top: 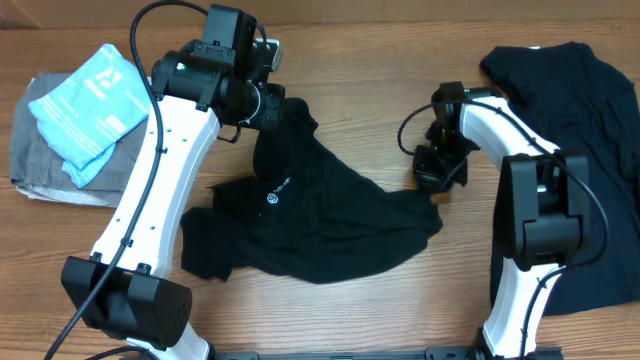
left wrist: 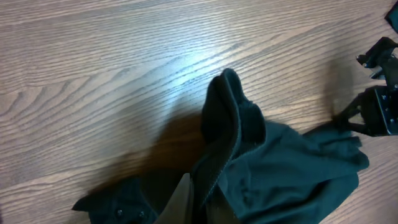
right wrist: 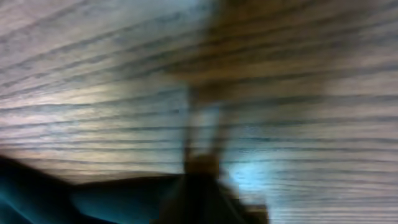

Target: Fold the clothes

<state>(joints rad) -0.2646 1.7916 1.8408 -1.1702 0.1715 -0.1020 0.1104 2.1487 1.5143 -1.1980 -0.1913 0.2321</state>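
A black polo shirt [top: 300,225] with a small white chest logo [top: 272,195] lies crumpled at the table's middle. My left gripper [top: 272,108] is shut on a fold of its upper edge and holds it raised; in the left wrist view the fabric [left wrist: 273,168] rises in a peak between the fingers [left wrist: 202,199]. My right gripper [top: 433,178] sits at the shirt's right corner and looks shut on that edge. The right wrist view is blurred, with dark fingers [right wrist: 202,180] over black fabric [right wrist: 93,202]. A second black garment [top: 580,110] lies at the right.
A grey folded garment [top: 40,165] with a light blue plastic packet [top: 90,105] on it lies at the far left. Bare wooden tabletop [top: 380,60] shows behind the shirt. The right arm's base [top: 540,220] stands in front of the second garment.
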